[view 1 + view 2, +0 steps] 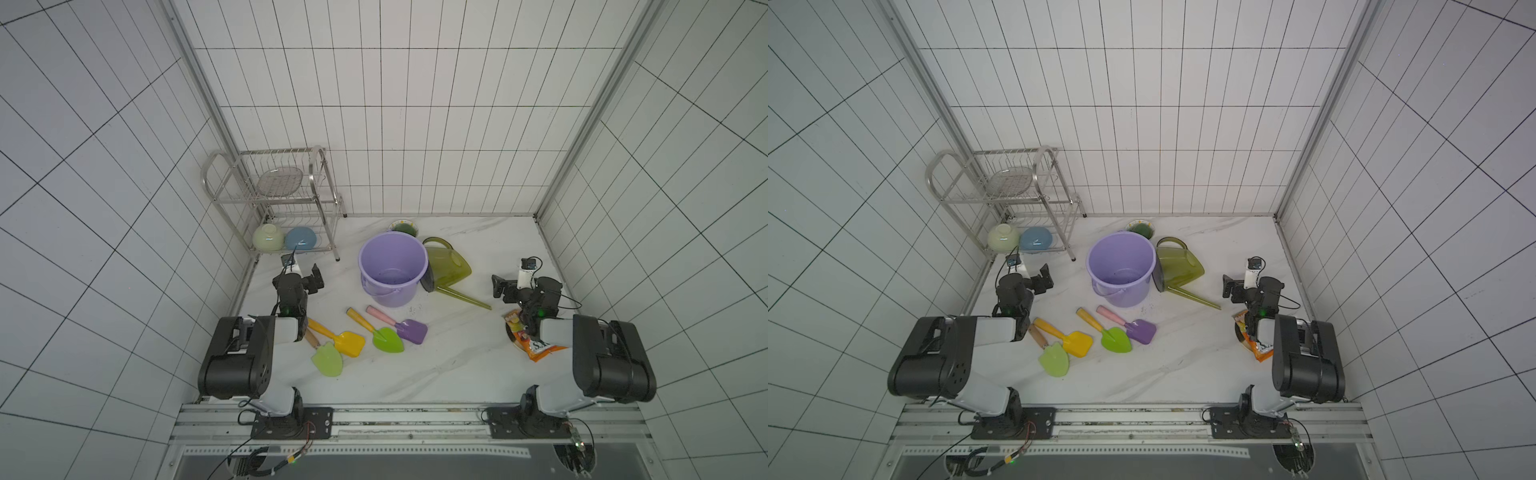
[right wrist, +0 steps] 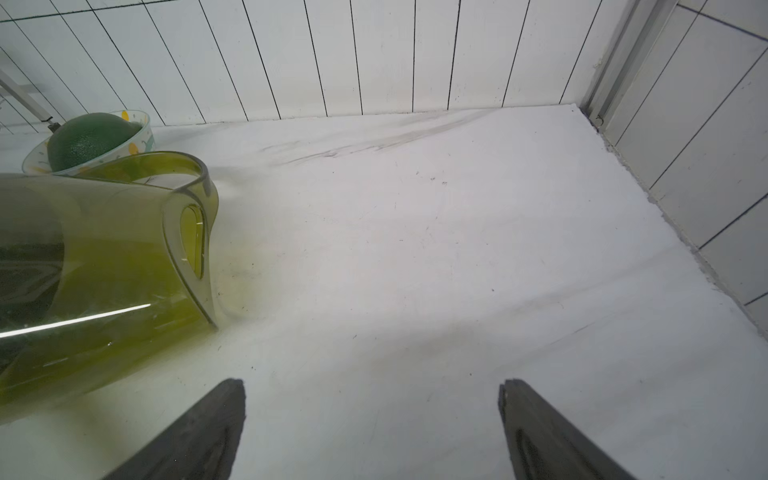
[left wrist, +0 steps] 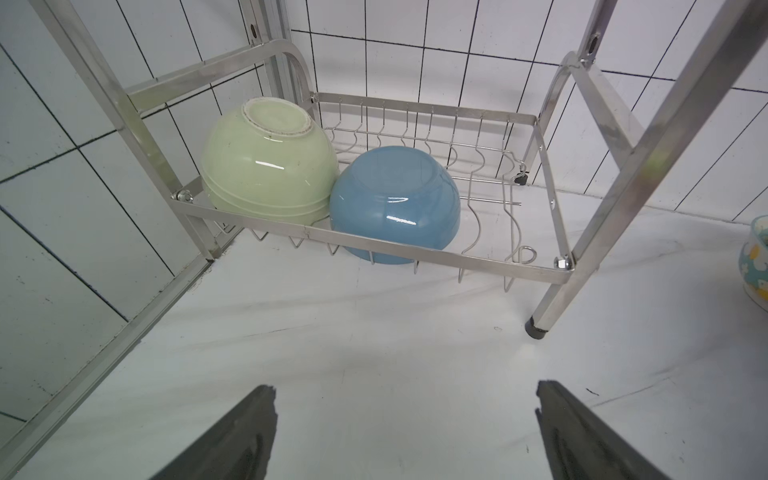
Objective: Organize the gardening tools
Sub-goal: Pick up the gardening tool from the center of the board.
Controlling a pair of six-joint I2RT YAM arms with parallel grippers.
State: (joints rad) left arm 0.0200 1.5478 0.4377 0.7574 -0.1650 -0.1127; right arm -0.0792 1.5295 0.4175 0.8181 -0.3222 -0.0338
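Observation:
Several plastic trowels lie in a row on the white table in both top views: purple with a pink handle [image 1: 412,331], green [image 1: 387,339], yellow [image 1: 348,343] and pale green [image 1: 328,360]. The olive watering can [image 1: 449,266] lies on its side right of the lilac bucket [image 1: 392,266], spout toward the front right. My left gripper [image 1: 316,278] hovers open left of the bucket, facing the rack, nothing between its fingers [image 3: 405,390]. My right gripper [image 1: 499,286] is open and empty [image 2: 372,386], right of the can [image 2: 104,266].
A steel dish rack [image 1: 270,199] stands at the back left with a pale green bowl [image 3: 270,162] and a blue bowl [image 3: 395,203] upside down on its lower shelf. A small patterned bowl [image 2: 89,139] sits behind the bucket. An orange snack bag [image 1: 538,349] lies under the right arm.

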